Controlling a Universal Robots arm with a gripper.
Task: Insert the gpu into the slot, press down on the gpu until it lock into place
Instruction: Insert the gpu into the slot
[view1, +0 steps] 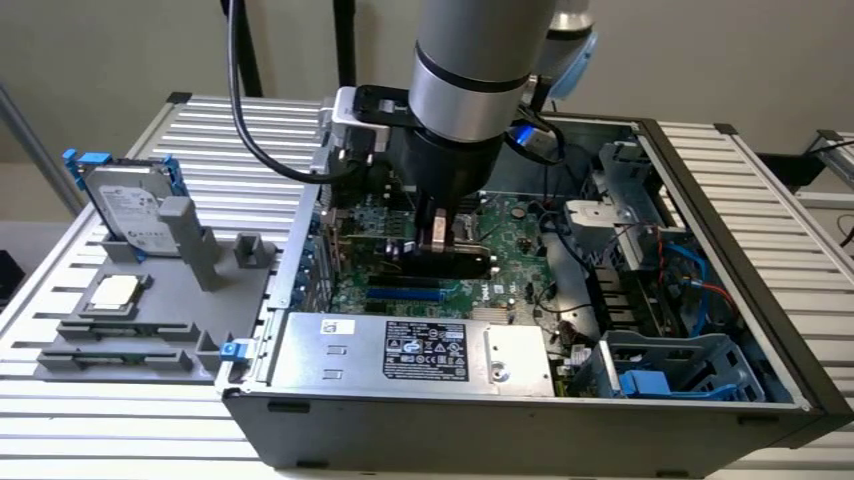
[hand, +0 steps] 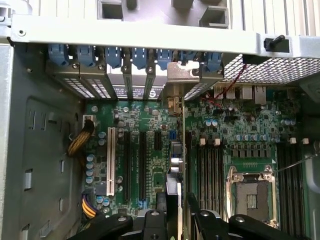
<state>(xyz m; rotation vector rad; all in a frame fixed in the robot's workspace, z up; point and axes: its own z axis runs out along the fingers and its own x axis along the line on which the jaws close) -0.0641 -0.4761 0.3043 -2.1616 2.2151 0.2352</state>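
The gpu (view1: 445, 264) is a thin black card held upright over the green motherboard (view1: 514, 250) inside the open computer case. My gripper (view1: 442, 236) is shut on its top edge. In the wrist view the gpu (hand: 180, 150) shows edge-on, running from my gripper (hand: 176, 201) to its metal bracket (hand: 176, 79) at the case's back wall. A finger (hand: 159, 206) presses on each side of it. A bright-blue slot (view1: 402, 296) shows just beside the card's lower edge in the exterior view. Whether the card sits fully in it I cannot tell.
Black memory slots (hand: 210, 167) and the square silver CPU socket (hand: 252, 192) lie beside the card. A silver power supply (view1: 414, 350) fills the case's near side, with a grey drive cage (view1: 667, 375). A silver hard drive (view1: 127, 212) stands on the grey fixture outside the case.
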